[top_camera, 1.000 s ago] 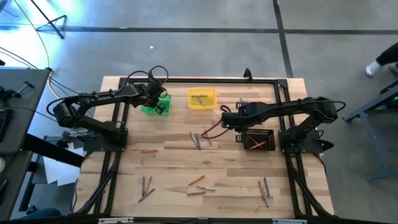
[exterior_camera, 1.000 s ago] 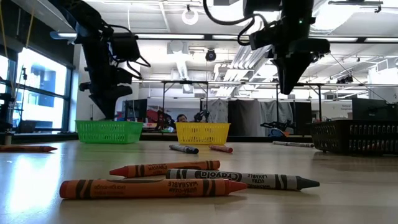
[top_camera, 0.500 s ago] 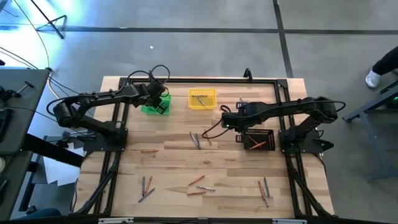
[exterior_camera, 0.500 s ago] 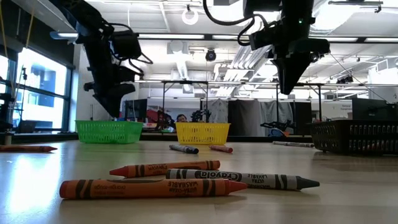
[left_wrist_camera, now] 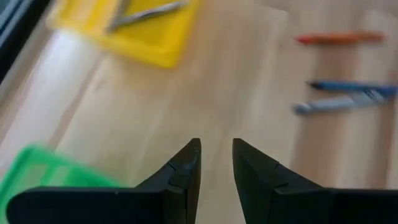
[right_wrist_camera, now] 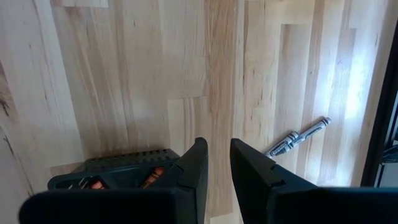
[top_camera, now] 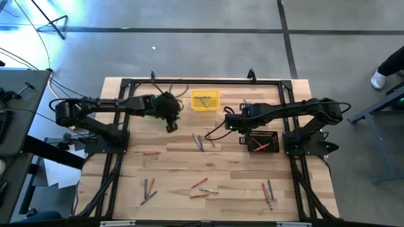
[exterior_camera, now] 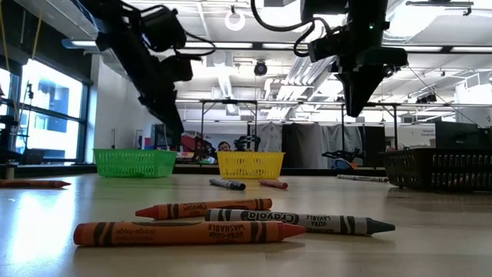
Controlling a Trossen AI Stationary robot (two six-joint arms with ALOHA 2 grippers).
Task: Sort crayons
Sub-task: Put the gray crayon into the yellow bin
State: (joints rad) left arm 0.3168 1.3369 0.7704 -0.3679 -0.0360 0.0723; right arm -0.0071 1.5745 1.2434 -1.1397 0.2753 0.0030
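Pale wood-grain table [top_camera: 170, 183] in light planks, framed by black rails. Yellow bin [top_camera: 205, 100] of lattice mesh holds grey crayons [left_wrist_camera: 146, 14]. Green bin [exterior_camera: 134, 162], same lattice pattern. Black bin [top_camera: 263, 142] holds orange-red crayons [top_camera: 259, 144]. Nearest the low camera: two orange-red crayons [exterior_camera: 187, 232] with black lettering and one grey crayon [exterior_camera: 300, 222] with a white-and-black label. Both arms and their grippers are dark; the floor [top_camera: 208, 50] is grey.

We see a wooden table [top_camera: 126, 189] carrying green [exterior_camera: 134, 162], yellow [top_camera: 205, 100] and black [top_camera: 264, 142] bins, with crayons [top_camera: 201, 186] scattered loose across its boards.
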